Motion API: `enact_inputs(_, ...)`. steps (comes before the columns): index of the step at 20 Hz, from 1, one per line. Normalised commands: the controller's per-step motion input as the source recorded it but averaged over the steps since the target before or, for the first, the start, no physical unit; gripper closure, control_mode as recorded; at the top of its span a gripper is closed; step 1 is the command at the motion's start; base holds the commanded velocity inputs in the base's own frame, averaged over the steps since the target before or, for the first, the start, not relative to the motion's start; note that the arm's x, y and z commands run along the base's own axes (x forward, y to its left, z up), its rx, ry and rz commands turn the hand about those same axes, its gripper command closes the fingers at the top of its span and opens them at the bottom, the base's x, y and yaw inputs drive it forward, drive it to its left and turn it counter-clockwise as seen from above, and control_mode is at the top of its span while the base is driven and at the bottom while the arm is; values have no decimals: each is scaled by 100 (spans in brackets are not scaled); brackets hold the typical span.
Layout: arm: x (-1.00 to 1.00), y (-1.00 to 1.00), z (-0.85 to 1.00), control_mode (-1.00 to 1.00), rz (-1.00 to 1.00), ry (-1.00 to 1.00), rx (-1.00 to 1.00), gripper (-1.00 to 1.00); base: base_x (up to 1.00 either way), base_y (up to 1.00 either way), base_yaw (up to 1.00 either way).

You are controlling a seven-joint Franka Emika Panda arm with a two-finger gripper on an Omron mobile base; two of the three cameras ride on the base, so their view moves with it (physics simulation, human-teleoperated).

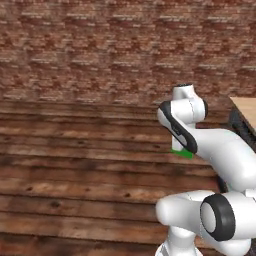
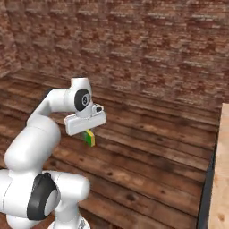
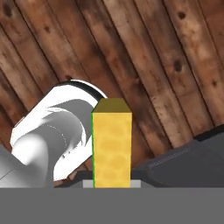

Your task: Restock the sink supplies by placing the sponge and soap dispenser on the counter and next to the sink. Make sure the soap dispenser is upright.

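Note:
My gripper (image 2: 89, 133) hangs above a wooden plank floor, shut on the sponge (image 2: 91, 138). The sponge is a small block with green sides and a yellow face, sticking out below the hand. In the hand view the sponge (image 3: 111, 146) stands upright between the fingertips, yellow face toward the camera, a thin green edge on its left. In the left base view just a green sliver of the sponge (image 1: 182, 153) peeks out under the forearm. The counter (image 2: 222, 179), light tan wood, runs along the right edge. The soap dispenser and the sink are out of view.
A red-brown brick wall (image 1: 100, 45) closes the far side. The counter's corner (image 1: 246, 109) shows at the right, with a dark cabinet face (image 2: 207, 192) under its edge. Brown floorboards (image 2: 147, 147) stretch between me and the wall.

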Motion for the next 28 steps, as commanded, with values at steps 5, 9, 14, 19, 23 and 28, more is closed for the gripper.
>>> enact_inputs(5, 0, 0, 0, 100, 0, 0, 0, 100, 16, 24, -74)
enact_inputs(9, 0, 0, 0, 100, 0, 0, 0, 100, 11, 46, -70)
enact_inputs(14, 0, 0, 0, 100, 0, 0, 0, 100, 0, 69, -58)
enact_inputs(19, 0, 0, 0, 100, 0, 0, 0, 100, 0, 56, -58)
enact_inputs(23, 0, 0, 0, 100, 0, 0, 0, 100, 9, 19, -74)
enact_inputs(28, 0, 0, 0, 100, 0, 0, 0, 100, 23, 0, -78)
